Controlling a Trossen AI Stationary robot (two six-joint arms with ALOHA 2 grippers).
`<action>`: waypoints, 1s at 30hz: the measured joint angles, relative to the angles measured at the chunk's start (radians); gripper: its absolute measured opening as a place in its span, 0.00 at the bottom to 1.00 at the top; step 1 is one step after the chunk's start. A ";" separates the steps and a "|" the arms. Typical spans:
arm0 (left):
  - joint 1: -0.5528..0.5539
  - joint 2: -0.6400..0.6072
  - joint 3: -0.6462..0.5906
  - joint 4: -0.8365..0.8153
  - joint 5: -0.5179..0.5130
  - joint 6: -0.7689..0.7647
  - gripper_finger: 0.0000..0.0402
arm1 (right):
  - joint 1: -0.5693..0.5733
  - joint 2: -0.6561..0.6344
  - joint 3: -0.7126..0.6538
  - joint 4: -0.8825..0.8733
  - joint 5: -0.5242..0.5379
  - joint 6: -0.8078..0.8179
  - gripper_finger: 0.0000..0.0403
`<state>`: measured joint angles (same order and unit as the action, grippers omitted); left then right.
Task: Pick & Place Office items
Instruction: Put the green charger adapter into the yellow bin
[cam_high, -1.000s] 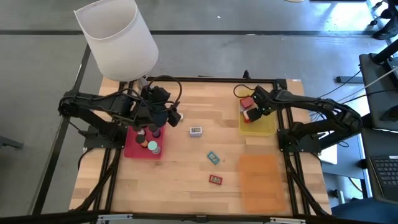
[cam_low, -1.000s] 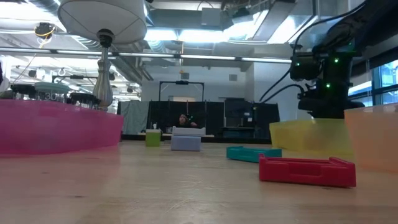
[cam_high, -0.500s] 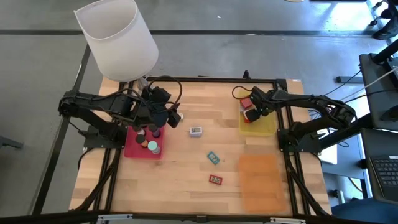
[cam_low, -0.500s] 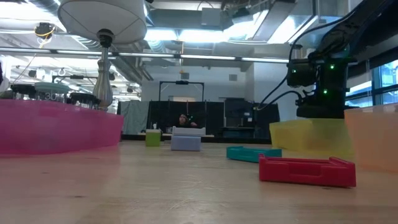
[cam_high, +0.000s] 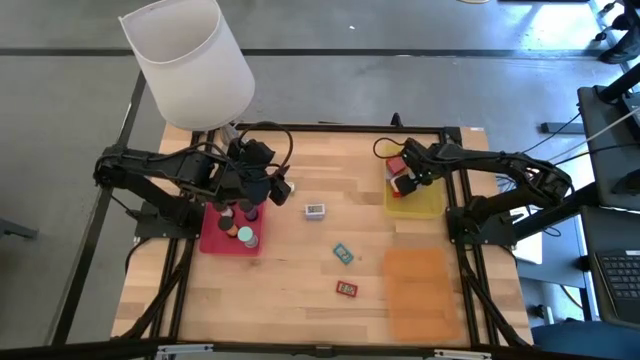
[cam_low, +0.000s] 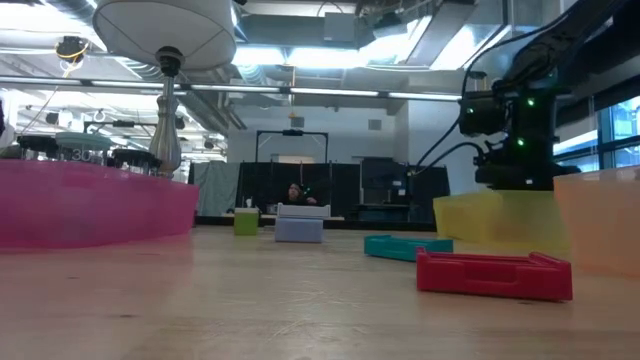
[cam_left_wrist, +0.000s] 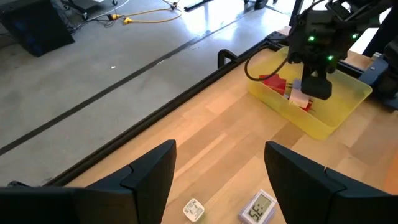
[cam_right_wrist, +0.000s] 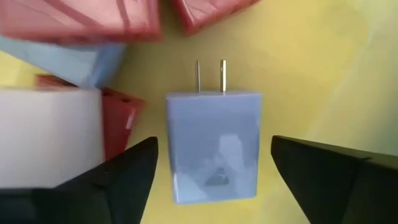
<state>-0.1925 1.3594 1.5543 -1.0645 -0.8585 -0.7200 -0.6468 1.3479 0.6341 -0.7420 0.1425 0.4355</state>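
My right gripper (cam_right_wrist: 211, 162) hung over yellow bin (cam_high: 425, 205), fingers spread wide, lavender plug block (cam_right_wrist: 213, 146) lying loose between them, prongs up, touching neither. Smooth plastic; red blocks (cam_right_wrist: 81, 18) beside it. A second earlier fingers stood narrower. Left gripper (cam_left_wrist: 217, 168) half open, empty, high over bare table.

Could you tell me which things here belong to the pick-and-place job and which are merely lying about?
Job:
- lavender plug block under the open right gripper
- yellow tray
- red blocks
- white rectangle
- teal rectangle
- red rectangle
- red tray with round pieces
- orange tray

Lying about:
- lamp
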 joint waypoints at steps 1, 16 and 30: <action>0.000 0.000 0.000 0.000 0.000 0.000 0.60 | 0.000 0.000 0.017 -0.017 0.000 0.000 0.80; 0.096 0.143 0.000 -0.008 0.247 0.145 0.60 | 0.052 -0.023 0.375 -0.243 0.138 -0.068 0.82; 0.183 0.351 0.000 -0.037 0.361 0.692 0.60 | 0.114 -0.029 0.450 -0.244 0.134 -0.105 0.82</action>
<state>-0.0095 1.7101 1.5543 -1.1013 -0.4980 -0.0279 -0.5325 1.3190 1.0840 -0.9863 0.2768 0.3309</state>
